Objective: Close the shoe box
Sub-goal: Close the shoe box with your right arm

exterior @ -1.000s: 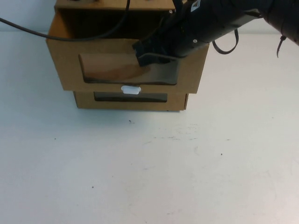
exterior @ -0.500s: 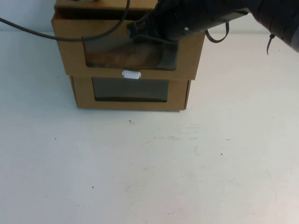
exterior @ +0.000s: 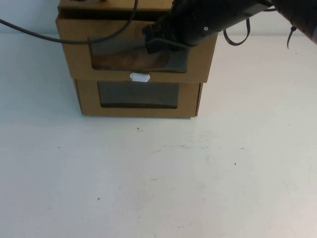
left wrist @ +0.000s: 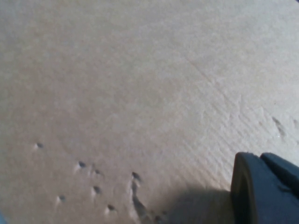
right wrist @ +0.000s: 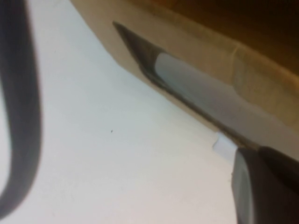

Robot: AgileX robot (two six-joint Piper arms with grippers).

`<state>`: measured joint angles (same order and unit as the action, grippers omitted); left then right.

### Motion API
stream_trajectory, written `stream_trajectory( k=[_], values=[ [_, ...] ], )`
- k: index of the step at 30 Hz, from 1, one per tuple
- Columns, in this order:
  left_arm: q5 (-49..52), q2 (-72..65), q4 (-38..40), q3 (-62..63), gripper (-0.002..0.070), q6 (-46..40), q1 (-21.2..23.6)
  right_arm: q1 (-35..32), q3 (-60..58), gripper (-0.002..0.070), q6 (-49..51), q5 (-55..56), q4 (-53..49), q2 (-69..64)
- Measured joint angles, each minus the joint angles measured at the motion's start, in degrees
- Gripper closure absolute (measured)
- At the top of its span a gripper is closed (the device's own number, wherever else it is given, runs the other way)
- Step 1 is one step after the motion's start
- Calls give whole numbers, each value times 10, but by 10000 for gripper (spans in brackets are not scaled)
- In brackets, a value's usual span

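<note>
The shoe box (exterior: pixel 74 59) is the upper of two stacked brown cardboard boxes at the table's far side. It has a clear window (exterior: pixel 124 57) and a white pull tab (exterior: pixel 139 77) below it. Its drawer front stands out from the shell, with a dark gap along the top. My right gripper (exterior: pixel 159 40) rests against the drawer front at the window's right part. In the right wrist view the box (right wrist: pixel 187 42) and the tab (right wrist: pixel 224 145) lie beside my right gripper (right wrist: pixel 261 186). My left gripper (left wrist: pixel 264 191) is close against plain cardboard (left wrist: pixel 140 93) and does not show in the high view.
The lower cardboard box (exterior: pixel 88 101) with its own window (exterior: pixel 138 95) sits under the shoe box. A black cable (exterior: pixel 59 38) crosses the shoe box's top left. The white table (exterior: pixel 158 178) spreads in front of the boxes.
The shoe box drawer has slid back from well out over the lower box to partly closed. My right arm went in with it, then shifted slightly right.
</note>
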<state>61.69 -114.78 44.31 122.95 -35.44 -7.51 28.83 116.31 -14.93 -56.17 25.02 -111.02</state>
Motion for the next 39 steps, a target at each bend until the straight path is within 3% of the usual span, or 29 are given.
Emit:
stream_trajectory(
  k=[39],
  values=[
    [8,0,21,0,678,0,0,-26,11,687,-3,137,57,-46]
  ],
)
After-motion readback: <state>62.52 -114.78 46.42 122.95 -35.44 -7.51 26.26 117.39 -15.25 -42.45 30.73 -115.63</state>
